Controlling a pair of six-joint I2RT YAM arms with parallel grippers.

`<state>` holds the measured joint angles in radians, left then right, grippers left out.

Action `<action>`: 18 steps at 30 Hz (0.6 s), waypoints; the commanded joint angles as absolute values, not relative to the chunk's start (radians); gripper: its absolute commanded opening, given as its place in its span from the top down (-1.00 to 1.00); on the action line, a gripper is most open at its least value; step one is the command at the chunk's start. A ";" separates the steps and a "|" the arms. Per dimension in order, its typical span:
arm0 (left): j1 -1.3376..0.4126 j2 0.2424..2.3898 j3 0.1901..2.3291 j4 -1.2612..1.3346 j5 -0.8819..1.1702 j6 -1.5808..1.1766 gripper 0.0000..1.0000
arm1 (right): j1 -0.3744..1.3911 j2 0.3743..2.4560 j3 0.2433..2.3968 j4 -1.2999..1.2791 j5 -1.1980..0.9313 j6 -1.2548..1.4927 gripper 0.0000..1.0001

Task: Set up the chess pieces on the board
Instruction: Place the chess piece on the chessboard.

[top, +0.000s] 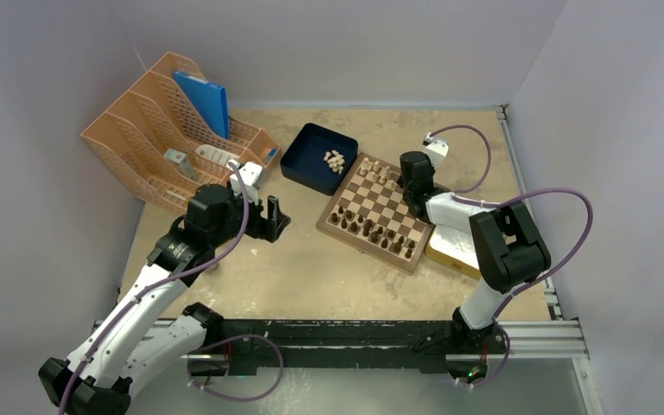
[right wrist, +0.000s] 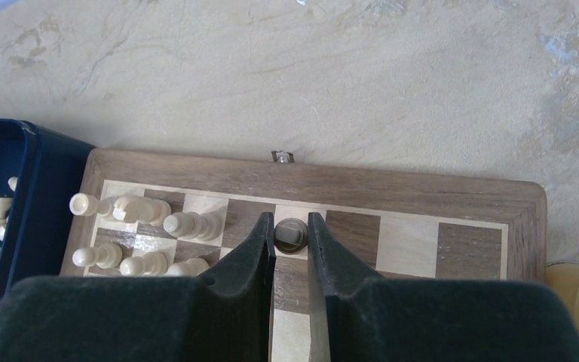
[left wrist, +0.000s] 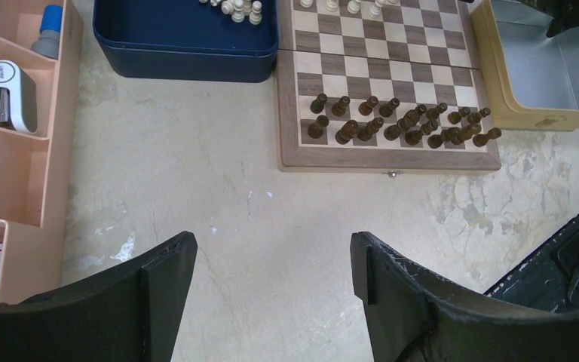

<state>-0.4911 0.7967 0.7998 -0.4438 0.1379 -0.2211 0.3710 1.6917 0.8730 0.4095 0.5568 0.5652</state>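
Chess pieces [right wrist: 139, 226], cream: some cluster at board's [left wrist: 392, 72] far corner, more in blue tray [left wrist: 188, 64] just beside board at 10 o'clock. Right pincer [right wrist: 291, 220] narrow, closed on one cream piece [right wrist: 290, 237] in edge row, approx 2 o'clock. Left pincer [left wrist: 271, 245] wide, over open table [left wrist: 271, 196] at 9 o'clock, well apart from board rim.

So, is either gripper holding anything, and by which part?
The right gripper pinches a pale chess piece between its fingertips, on the back row of the board; seen end-on, the gripped part cannot be told. The left gripper is open, holding nothing.
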 commanded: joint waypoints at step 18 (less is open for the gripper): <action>-0.484 0.767 0.796 -0.431 0.110 -0.207 -0.48 | 0.375 1.729 1.001 0.424 0.530 0.545 0.71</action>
